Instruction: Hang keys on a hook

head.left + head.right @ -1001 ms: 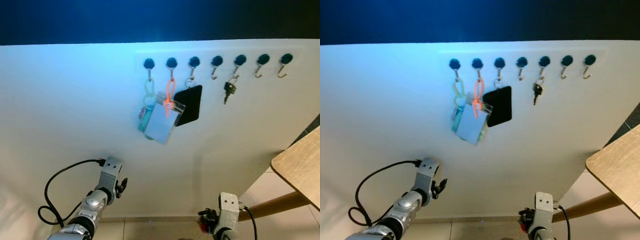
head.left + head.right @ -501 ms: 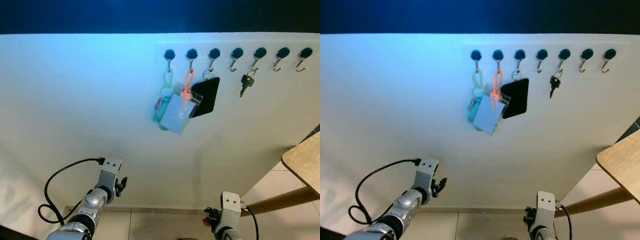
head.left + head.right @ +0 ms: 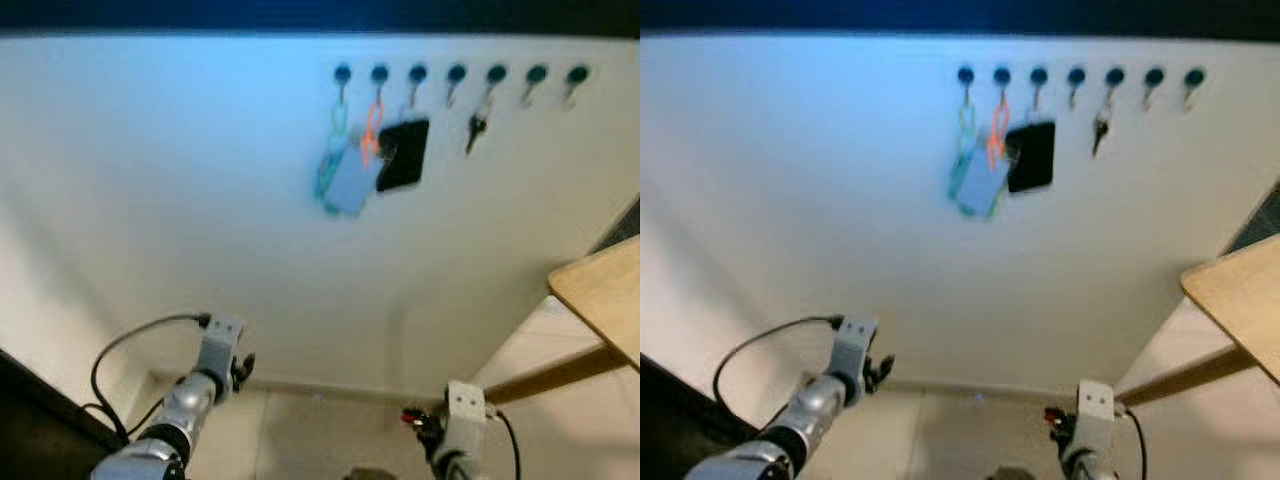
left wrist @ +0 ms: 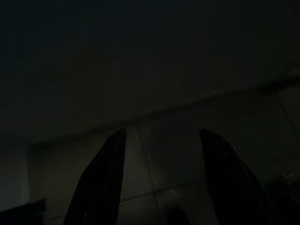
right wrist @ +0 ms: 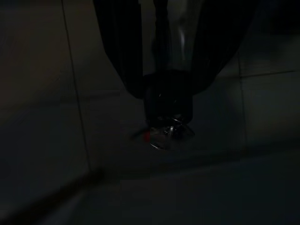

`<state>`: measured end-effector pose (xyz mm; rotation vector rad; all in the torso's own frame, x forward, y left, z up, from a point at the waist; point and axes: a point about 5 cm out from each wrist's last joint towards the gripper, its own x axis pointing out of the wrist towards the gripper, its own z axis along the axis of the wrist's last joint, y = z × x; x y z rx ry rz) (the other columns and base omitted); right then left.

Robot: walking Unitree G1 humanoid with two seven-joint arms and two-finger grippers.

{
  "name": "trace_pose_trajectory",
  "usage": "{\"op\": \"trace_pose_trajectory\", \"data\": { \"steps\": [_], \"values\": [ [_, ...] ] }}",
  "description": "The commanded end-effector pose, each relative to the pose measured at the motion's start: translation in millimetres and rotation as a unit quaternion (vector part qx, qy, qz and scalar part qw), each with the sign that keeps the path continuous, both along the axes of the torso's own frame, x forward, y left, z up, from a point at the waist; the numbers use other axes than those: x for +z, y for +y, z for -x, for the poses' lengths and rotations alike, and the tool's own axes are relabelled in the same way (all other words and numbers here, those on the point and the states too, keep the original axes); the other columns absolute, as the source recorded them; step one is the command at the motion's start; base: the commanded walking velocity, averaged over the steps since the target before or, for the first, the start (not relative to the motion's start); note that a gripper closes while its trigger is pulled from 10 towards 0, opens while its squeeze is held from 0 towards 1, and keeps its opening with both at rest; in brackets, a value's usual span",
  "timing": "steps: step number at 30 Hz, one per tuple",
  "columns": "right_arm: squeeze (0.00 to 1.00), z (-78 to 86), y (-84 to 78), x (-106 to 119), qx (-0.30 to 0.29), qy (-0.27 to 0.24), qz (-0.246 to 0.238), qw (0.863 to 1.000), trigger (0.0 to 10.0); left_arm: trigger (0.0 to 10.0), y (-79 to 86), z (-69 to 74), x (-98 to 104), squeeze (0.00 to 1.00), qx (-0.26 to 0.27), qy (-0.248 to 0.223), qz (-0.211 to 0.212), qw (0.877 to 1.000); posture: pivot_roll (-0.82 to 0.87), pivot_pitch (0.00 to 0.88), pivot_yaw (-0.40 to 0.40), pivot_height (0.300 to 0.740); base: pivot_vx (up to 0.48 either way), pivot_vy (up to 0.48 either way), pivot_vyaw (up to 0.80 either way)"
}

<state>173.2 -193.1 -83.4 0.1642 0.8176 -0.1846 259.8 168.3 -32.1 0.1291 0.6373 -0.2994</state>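
- High on the white wall runs a row of seven small metal hooks with dark round bases; the leftmost three carry a green loop with a teal tag, an orange loop with a pale card and a black rectangular tag, and the fifth holds a small dark key.
- The right gripper hangs low near the tiled floor, its jaws closed on a small bunch of metal keys with a red tag, seen dimly in the wrist view.
- The left gripper hangs idle on the other side, jaws apart and empty, pointing at the dark floor.
- By my reading, the step in hand is the approach: the keys are gripped but still well below and apart from the hooks.
- The next move calls for raising the right arm towards a free hook, likely the fourth, sixth or seventh, and slipping the key ring over its upturned tip before letting go.
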Motion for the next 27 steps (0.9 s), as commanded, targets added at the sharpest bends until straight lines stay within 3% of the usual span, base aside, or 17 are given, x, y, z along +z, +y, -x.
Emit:
{"op": "trace_pose_trajectory", "data": {
  "steps": [1,8,15,19,27],
  "values": [
    [0.0,-3.1,2.5,1.2,-0.003,-0.005,-0.004,1.0,10.0,10.0,3.2,0.5,-0.3,0.0,-0.011,0.006,-0.012,1.0,0.03,0.038,0.022,0.74,0.0,0.0,0.0],
    [0.0,-2.7,2.5,0.9,-0.009,-0.004,-0.007,1.0,10.0,10.0,-1.7,-2.0,1.3,0.0,-0.033,0.003,-0.02,0.999,0.03,0.036,0.025,0.74,0.0,0.0,0.0],
    [0.0,-3.5,1.1,1.7,-0.011,-0.008,-0.005,1.0,10.0,10.0,-4.5,-1.9,0.9,0.0,-0.043,0.002,-0.029,0.999,0.02,0.038,0.028,0.74,0.0,-0.48,0.0],
    [0.0,-9.0,-2.7,5.9,-0.006,-0.026,0.008,1.0,10.0,10.0,-2.4,-2.5,1.9,0.0,-0.04,-0.01,-0.043,0.998,0.02,0.04,0.025,0.74,0.0,-0.077,0.0],
    [0.0,-29.6,-6.7,30.3,0.044,-0.15,0.048,0.987,10.0,10.0,2.0,-2.3,6.6,0.0,-0.063,-0.047,-0.05,0.996,0.01,0.052,0.026,0.74,0.0,0.0,0.0]
  ]
}}
